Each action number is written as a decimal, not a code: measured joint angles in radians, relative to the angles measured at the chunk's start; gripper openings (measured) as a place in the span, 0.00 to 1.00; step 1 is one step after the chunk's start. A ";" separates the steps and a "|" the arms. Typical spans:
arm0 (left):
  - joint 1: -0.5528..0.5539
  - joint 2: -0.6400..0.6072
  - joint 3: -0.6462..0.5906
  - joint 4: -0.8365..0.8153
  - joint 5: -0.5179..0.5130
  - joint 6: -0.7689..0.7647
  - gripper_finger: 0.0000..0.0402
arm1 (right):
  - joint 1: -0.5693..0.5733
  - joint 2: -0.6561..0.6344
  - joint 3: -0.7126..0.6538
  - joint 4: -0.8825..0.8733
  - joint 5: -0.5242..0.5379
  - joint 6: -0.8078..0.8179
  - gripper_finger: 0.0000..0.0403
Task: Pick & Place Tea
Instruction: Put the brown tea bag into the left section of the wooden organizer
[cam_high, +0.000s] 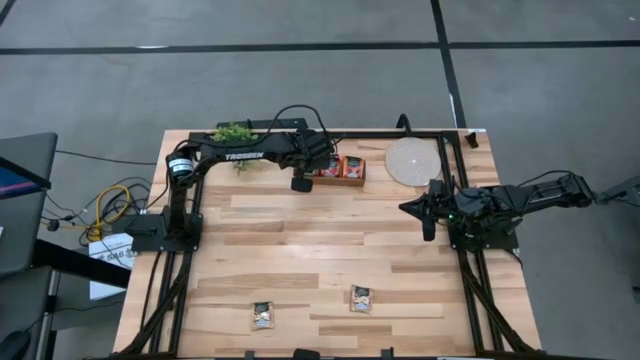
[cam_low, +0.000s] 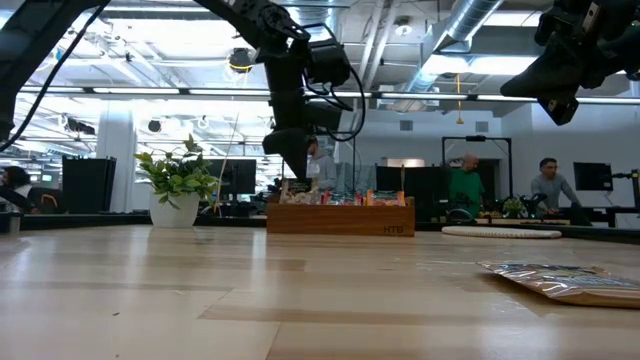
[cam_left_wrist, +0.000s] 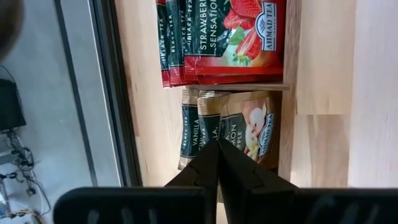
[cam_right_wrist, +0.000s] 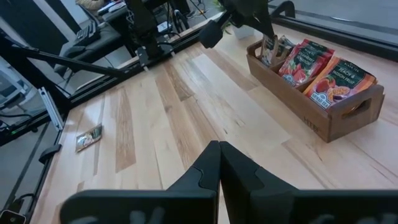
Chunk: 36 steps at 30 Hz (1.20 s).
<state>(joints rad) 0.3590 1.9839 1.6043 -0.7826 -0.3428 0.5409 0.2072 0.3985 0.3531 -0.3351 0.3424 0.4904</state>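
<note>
The left gripper (cam_high: 299, 183) hangs over the near edge of the wooden tray (cam_right_wrist: 336, 127) at the far side of the table (cam_high: 300, 240), its fingers closed on a tea sachet, directly above the tan and dark-green sachets (cam_left_wrist: 249, 127) standing in the end compartment beside the red sachets (cam_left_wrist: 230, 37). Two loose tea sachets (cam_high: 262, 316) (cam_high: 360, 298) lie flat near the front edge of the table, well apart from the tray, while the right gripper (cam_high: 428, 222), pressed together and empty, waits at the right side near the round pale disc (cam_high: 412, 160). The step in hand appears to be the placing of a sachet in the tray; the next move would require spreading the fingers to release the sachet, then drawing back from the tray.
</note>
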 joint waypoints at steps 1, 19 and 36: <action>0.001 0.000 0.000 0.000 0.007 -0.004 0.00 | 0.000 0.000 0.000 0.000 0.000 0.000 0.00; 0.016 -0.007 0.000 0.003 -0.220 -0.015 0.25 | 0.000 0.000 0.000 0.000 0.000 0.000 0.00; -0.202 -0.307 0.001 -0.642 0.579 -0.547 0.25 | 0.000 0.000 0.000 0.000 0.000 0.000 0.00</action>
<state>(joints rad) 0.1565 1.6770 1.6054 -1.4242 0.2362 -0.0064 0.2072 0.3987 0.3531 -0.3355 0.3422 0.4904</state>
